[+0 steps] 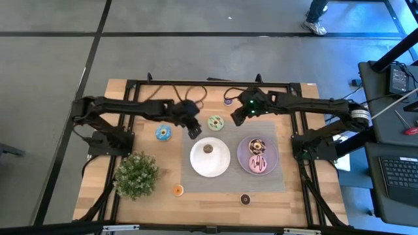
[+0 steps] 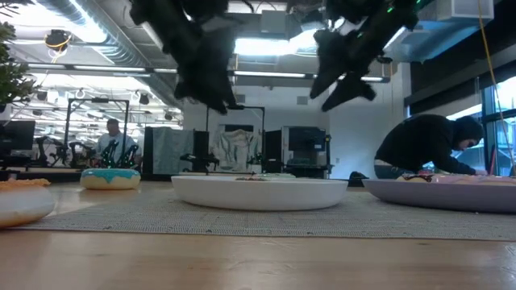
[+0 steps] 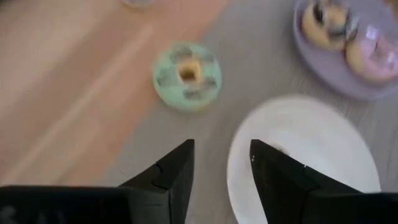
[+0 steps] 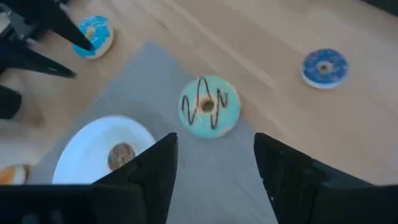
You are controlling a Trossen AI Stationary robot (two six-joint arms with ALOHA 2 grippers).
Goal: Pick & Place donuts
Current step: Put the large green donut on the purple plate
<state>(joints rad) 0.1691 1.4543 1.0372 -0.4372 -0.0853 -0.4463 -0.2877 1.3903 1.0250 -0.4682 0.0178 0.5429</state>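
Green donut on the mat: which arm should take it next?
Probably the right. The right gripper hangs open, the green donut centred ahead. The left gripper, also open, sits nearer the white plate.

A grey floor [image 1: 52, 72] crossed by dark seams surrounds the wooden tabletop [image 1: 117, 88]. Beyond it lies an open workshop: ceiling ducts [image 2: 105, 36], bright strip lights [image 2: 266, 47], white walls [image 2: 355, 133], windows [image 2: 496, 133] and desks with monitors [image 2: 302, 147]. Two people [image 2: 423, 145] are there.

left pincer [image 1: 194, 132] agape, right pincer [image 1: 236, 120] agape
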